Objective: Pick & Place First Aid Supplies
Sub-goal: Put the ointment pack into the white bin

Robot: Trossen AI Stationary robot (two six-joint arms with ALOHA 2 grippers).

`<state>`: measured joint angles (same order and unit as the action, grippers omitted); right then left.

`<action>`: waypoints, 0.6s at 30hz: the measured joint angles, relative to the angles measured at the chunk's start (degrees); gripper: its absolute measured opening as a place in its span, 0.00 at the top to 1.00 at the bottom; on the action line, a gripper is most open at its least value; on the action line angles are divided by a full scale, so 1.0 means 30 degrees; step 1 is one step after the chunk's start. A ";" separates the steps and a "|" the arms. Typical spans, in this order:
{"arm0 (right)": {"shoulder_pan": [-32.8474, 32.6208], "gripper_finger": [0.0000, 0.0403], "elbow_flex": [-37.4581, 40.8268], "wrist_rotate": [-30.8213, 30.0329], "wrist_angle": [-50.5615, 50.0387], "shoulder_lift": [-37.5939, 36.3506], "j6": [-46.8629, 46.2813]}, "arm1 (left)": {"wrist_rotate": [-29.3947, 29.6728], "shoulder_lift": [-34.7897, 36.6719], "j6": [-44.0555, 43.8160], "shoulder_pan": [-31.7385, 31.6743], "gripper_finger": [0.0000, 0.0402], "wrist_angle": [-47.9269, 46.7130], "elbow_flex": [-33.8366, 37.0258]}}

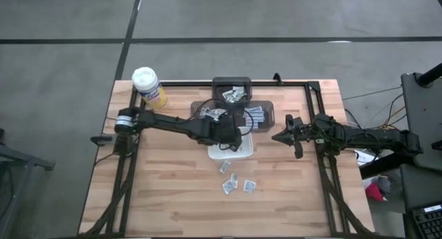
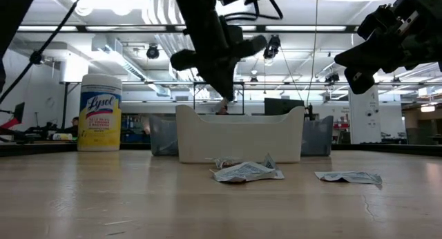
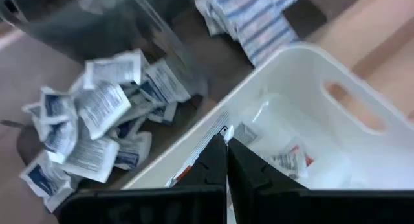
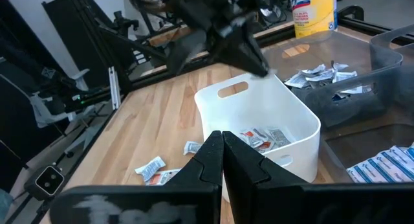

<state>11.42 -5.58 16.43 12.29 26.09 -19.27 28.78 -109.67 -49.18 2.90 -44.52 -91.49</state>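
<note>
Left gripper: the left gripper [image 3: 226,160] hangs over the white dish [image 1: 243,150], near its rim; fingers pressed together on a small packet, and we see a pale bit of it at the tips

Right gripper: the right gripper [image 4: 222,160] waits off to the dish's right, above the wooden table [image 1: 173,197]; jaws fully closed, holding nothing

Supplies in the dish: a few first aid packets [image 4: 262,138] with reddish print already lie on the dish floor

Supplies on the table: four loose packets [image 1: 236,183] lie on the wood just in front of the dish, well apart from either gripper

Supplies in bins: a heap of crumpled packets [image 3: 97,123] fills one grey bin, and blue-striped packets [image 3: 249,20] are stacked in the next one

Step in hand: we judge the left arm is between a pick and the next drop

How to do it well: for the next pick we would open the fingers before descending, come down on a single packet edge (the heap invites grabbing two), and lift clear of the bin wall before crossing to the dish

Bystander: the Lysol canister [image 2: 101,112] stands at the table's far left corner, out of the way

Hard to make out: from above the left arm covers much of the dish, so we cannot count the packets inside
</note>
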 joint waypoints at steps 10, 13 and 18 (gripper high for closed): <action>-0.0001 0.98 0.0000 -0.0007 0.0000 -0.0007 0.0001 | -0.0761 -0.2180 0.1479 0.0034 1.00 -0.0254 -0.0985; -0.0005 0.98 0.0000 -0.0007 -0.0007 -0.0007 0.0001 | -0.0816 -0.2548 0.1844 0.0034 1.00 -0.0369 -0.1041; -0.0005 0.98 0.0000 -0.0002 -0.0007 -0.0015 -0.0007 | -0.0951 -0.3056 0.2009 0.0048 1.00 -0.0675 -0.1029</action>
<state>11.41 -5.58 16.42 12.27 26.04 -19.29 25.93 -118.83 -43.16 3.05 -46.54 -94.57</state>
